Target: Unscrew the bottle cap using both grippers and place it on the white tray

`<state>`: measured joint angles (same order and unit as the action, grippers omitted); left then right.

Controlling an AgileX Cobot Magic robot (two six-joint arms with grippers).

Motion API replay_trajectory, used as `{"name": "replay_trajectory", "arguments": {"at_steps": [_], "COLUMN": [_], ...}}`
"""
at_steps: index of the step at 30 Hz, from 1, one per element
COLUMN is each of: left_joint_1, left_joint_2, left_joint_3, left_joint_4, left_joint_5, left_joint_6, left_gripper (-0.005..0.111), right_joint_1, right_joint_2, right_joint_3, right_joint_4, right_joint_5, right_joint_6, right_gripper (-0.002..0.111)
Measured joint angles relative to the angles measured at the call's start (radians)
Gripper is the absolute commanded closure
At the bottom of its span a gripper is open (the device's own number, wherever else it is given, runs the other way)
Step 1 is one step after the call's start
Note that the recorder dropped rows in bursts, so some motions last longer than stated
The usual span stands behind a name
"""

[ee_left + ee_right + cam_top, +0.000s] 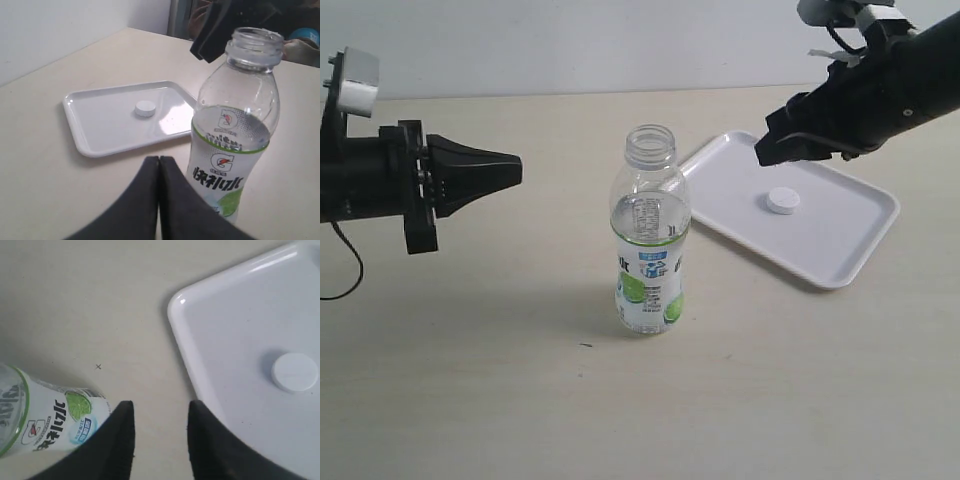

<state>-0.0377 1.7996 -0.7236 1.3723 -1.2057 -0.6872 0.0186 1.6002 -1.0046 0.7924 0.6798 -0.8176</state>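
Observation:
The clear bottle [648, 235] with its white, blue and green label stands upright mid-table, its neck open and capless; it also shows as the bottle [235, 130] and the bottle [45, 417]. The white bottle cap [783, 201] lies flat inside the white tray [850, 262], also seen as the cap [145, 108] and the cap [295, 372]. My left gripper [517, 168] hangs left of the bottle, apart from it, jaws pressed together on nothing [159, 160]. My right gripper [767, 150] hovers above the tray's near-left end, its fingers [125, 412] parted and empty.
The tray [80, 142] lies right of the bottle on a pale beige table. A light wall runs along the table's far edge. A small dark mark [98, 366] sits on the tabletop near the bottle.

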Motion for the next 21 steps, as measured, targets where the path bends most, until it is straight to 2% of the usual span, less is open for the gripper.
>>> {"name": "replay_trajectory", "arguments": {"at_steps": [5, 9, 14, 18, 21], "left_joint_1": [0.04, 0.081, 0.096, 0.102, 0.106], "left_joint_2": [-0.046, -0.084, -0.118, -0.16, -0.22], "left_joint_3": [0.0, 0.001, 0.024, 0.131, 0.253], "left_joint_4": [0.018, 0.031, 0.06, -0.046, -0.175], "left_joint_5": [0.0, 0.0, 0.0, -0.002, -0.002], "left_joint_6": [-0.092, -0.189, -0.294, -0.283, -0.219], "left_gripper": [0.105, 0.105, 0.107, 0.107, 0.107], "right_joint_1": [0.003, 0.003, 0.005, 0.005, 0.005], "right_joint_2": [-0.034, -0.092, -0.24, -0.39, -0.502], "right_joint_3": [0.055, 0.141, 0.364, 0.537, 0.621], "right_joint_4": [0.042, 0.153, 0.524, 0.829, 0.91], "right_joint_5": [-0.014, -0.036, -0.179, -0.266, -0.277], "right_joint_6": [-0.048, -0.175, -0.553, -0.867, -0.947], "right_gripper": [0.108, 0.108, 0.108, 0.108, 0.108]}}
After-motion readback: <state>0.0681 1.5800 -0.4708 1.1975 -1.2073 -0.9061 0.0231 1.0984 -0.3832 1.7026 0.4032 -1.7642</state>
